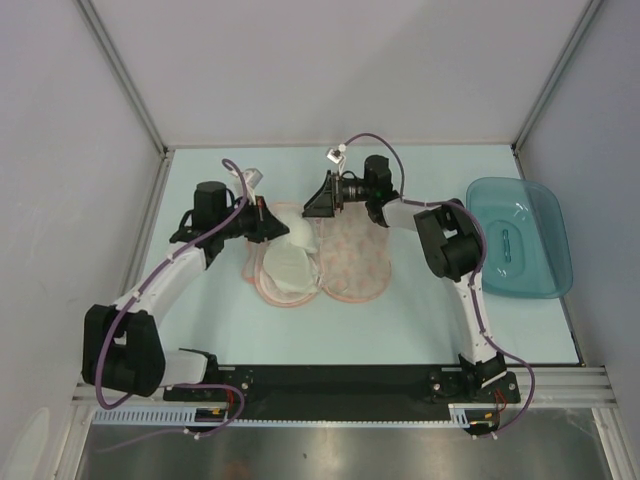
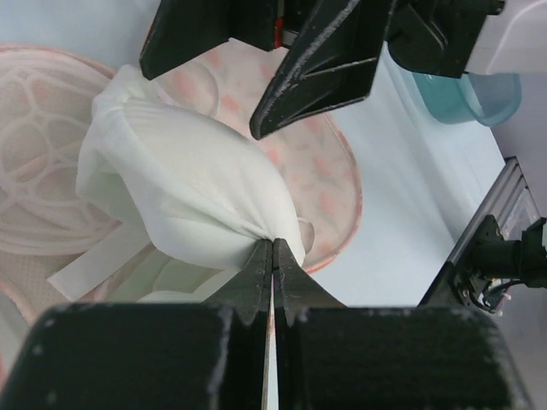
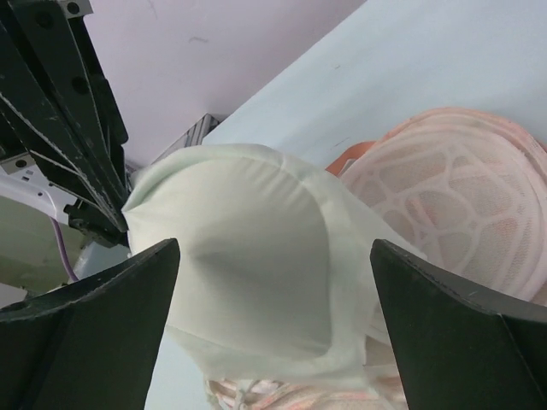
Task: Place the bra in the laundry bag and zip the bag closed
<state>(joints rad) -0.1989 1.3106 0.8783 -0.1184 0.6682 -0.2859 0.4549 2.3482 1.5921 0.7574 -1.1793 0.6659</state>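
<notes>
Pale table (image 1: 420,320); bra (image 2: 188,188) between closed left fingers (image 2: 248,286), wrist view only.

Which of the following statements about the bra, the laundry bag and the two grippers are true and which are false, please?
1. The left gripper is shut on an edge of the bra. True.
2. The right gripper is clamped on the bra. False: its jaws stand wide open, with a cup of the bra between them.
3. The laundry bag lies opened out on the table, its pale mesh lining showing. True.
4. The bra lies in the teal tray. False: the bra is at the laundry bag, and the tray sits apart at the right side of the table.
</notes>
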